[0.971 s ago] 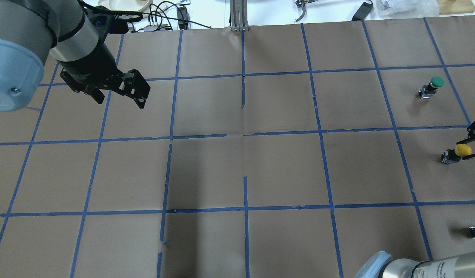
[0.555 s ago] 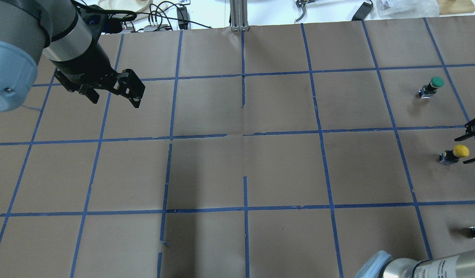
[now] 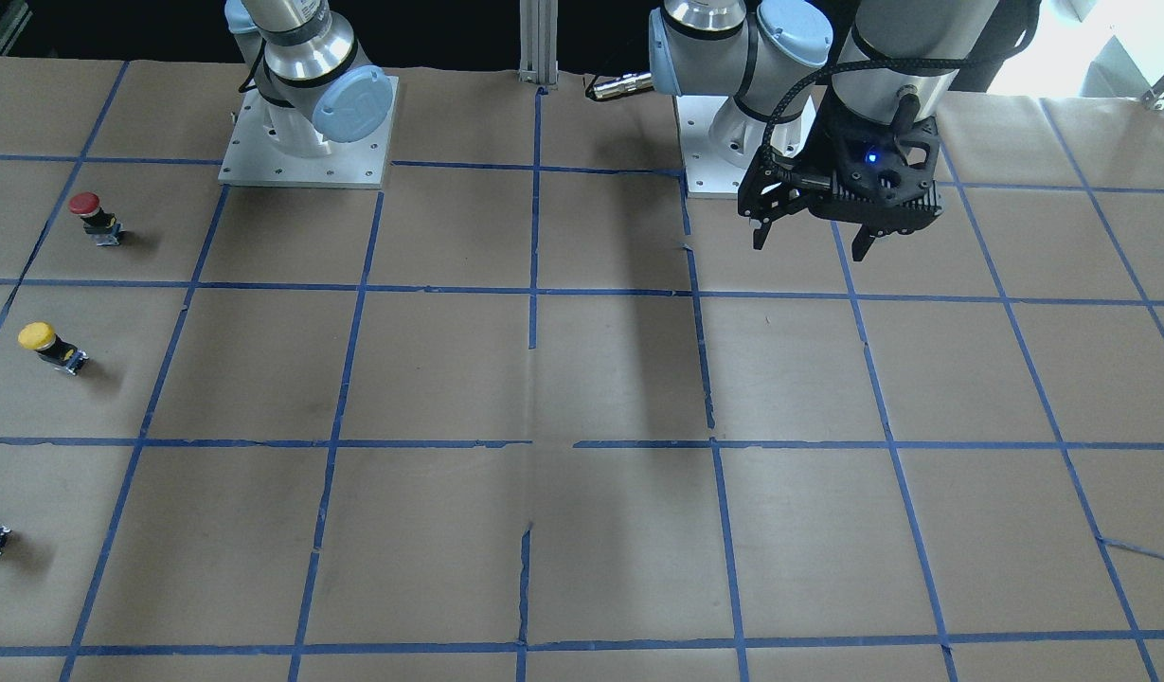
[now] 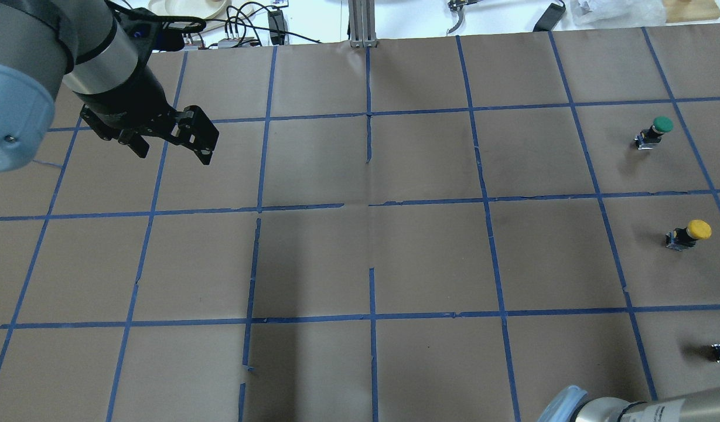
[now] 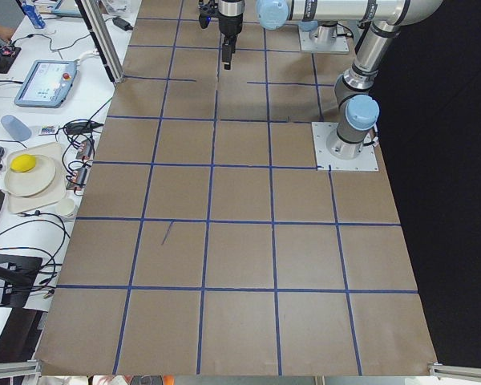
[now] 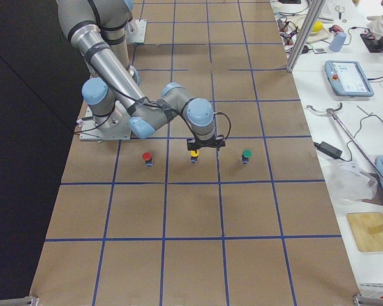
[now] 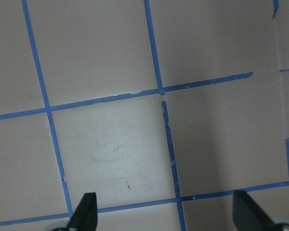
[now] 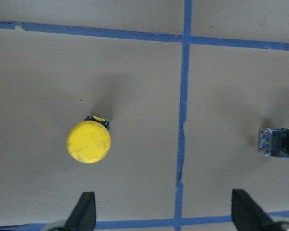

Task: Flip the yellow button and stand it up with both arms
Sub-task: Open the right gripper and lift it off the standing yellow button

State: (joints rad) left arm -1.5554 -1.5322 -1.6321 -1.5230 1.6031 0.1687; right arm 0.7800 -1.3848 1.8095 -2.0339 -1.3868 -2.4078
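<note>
The yellow button [image 4: 691, 232] stands upright on its block, cap up, on the right side of the table [image 4: 430, 258], inside 1 of the squares marked out in blue tape [image 4: 600, 199]. My right wrist camera looks straight down on its round cap, so my right gripper [image 8: 166, 214] hangs above it. Its 2 fingers [image 8: 86, 211] are spread wide and nothing is between them; they do not touch the button. In that same wrist view a small black-grey block [image 8: 277, 143] lies across a tape line from the button, well apart from it. In the overhead view a green-capped button [image 4: 655, 130] stands 1 square farther away. The front view shows a red-capped button [image 3: 94, 216] upright on the button's near side. My left gripper [image 4: 173, 151] hovers over bare paper far off on the left side of the table, fingers also parted and empty, with a blue light on its body.
</note>
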